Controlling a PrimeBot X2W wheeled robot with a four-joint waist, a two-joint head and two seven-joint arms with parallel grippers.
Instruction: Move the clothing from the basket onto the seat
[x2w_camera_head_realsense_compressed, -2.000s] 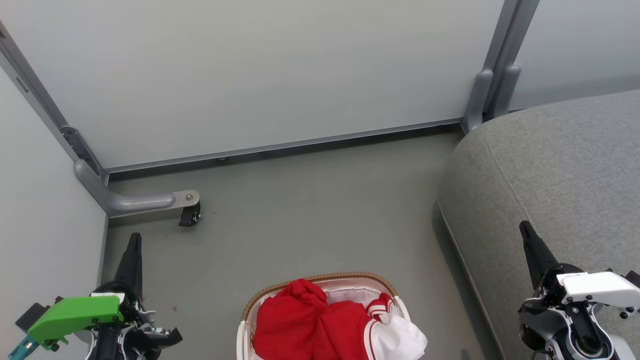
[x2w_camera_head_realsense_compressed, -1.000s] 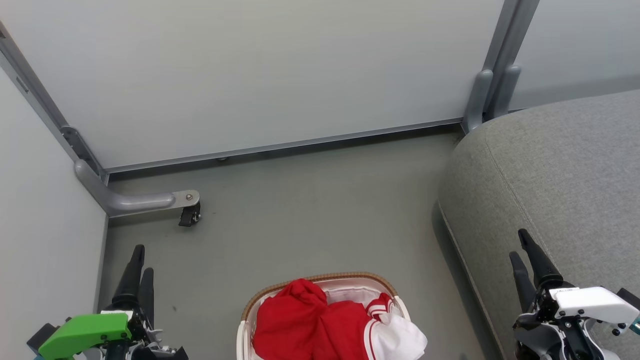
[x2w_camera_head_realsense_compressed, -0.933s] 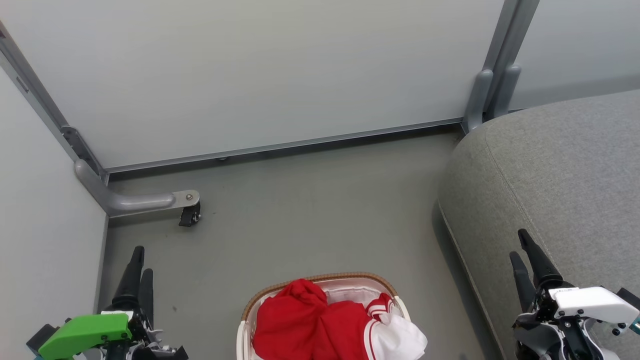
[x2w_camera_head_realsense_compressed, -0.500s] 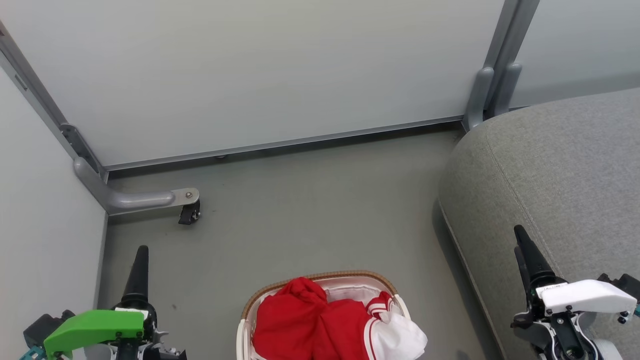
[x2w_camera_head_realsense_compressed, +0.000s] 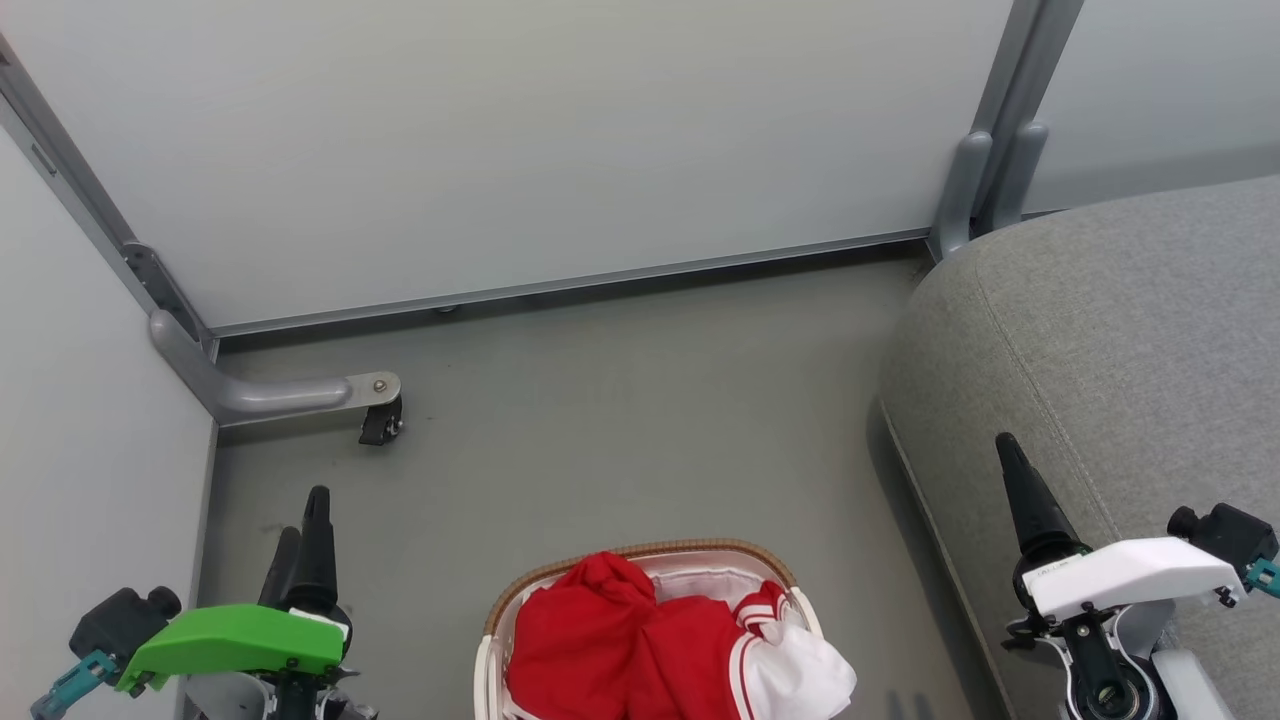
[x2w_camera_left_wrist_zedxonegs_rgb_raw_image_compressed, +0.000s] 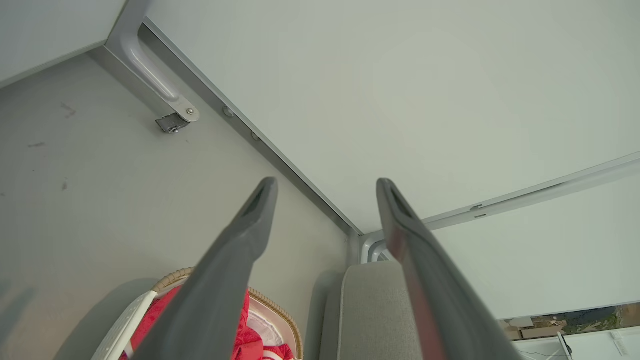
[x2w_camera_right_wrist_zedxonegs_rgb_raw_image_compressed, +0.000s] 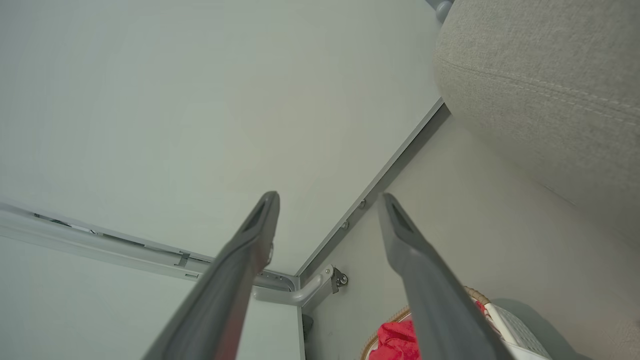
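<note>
Though bare so far, plenty of landing room on the seat (x2w_camera_head_realsense_compressed: 1100, 330): big grey cushion along the right side, rounded corner towards the pale wall panels (x2w_camera_head_realsense_compressed: 500, 150). Next down in size, the basket (x2w_camera_head_realsense_compressed: 650, 552), standing on the grey floor (x2w_camera_head_realsense_compressed: 620, 400) left of the seat's flank, near end cut off by the bottom edge of the head view. Heaped inside and rising over the brown rim, the clothing (x2w_camera_head_realsense_compressed: 620, 640): bright red, with a white striped panel spilling over the right side. None of it on the seat yet.

Left claw (x2w_camera_left_wrist_zedxonegs_rgb_raw_image_compressed: 326, 181) spread wide and empty, hanging over the floor left of the basket. Right claw (x2w_camera_right_wrist_zedxonegs_rgb_raw_image_compressed: 327, 196) likewise parted, nothing between the fingers, out by the seat's front edge.

Looks like the reach-in comes next, and trouble spots aplenty. Pinch too deep: risk of hauling up the white liner (x2w_camera_head_realsense_compressed: 700, 585) along with the red. Grab a single fold of that tangled heap: could drag a second garment halfway out and spill it on the floor. Light-looking basket, too, so may tip or ride up if fabric snags the rim. Carry too low: likely to catch a trailing sleeve on the seat's flank.
</note>
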